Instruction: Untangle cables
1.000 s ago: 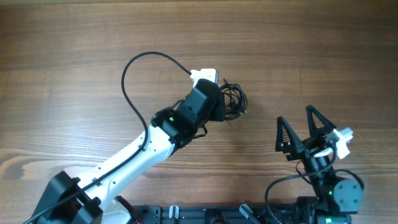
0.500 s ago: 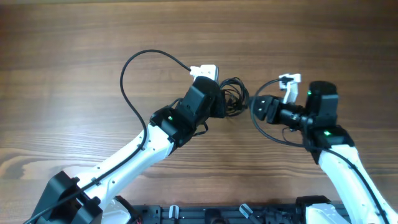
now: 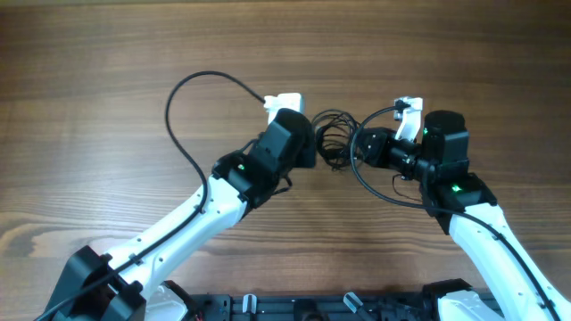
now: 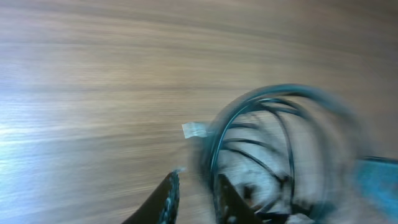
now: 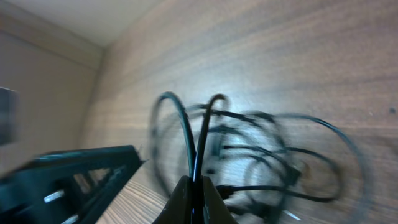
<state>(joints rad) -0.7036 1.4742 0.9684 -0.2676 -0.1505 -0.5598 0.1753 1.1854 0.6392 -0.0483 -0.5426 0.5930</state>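
wood-grain table (image 3: 107,71) carries the cables (image 3: 332,141), one small coiled bundle near its middle, between the two arms. a second ago the right arm (image 3: 482,232) sat folded at the near edge with its fingers spread. it has now swung in beside the bundle, and its wrist view shows the right fingers (image 5: 188,200) pressed together on one strand. the left fingers (image 4: 166,198) sit at the bundle's other side, but they are opening and don't pinch anything. with only the right side engaged, pulling loops apart looks not yet ready to begin.
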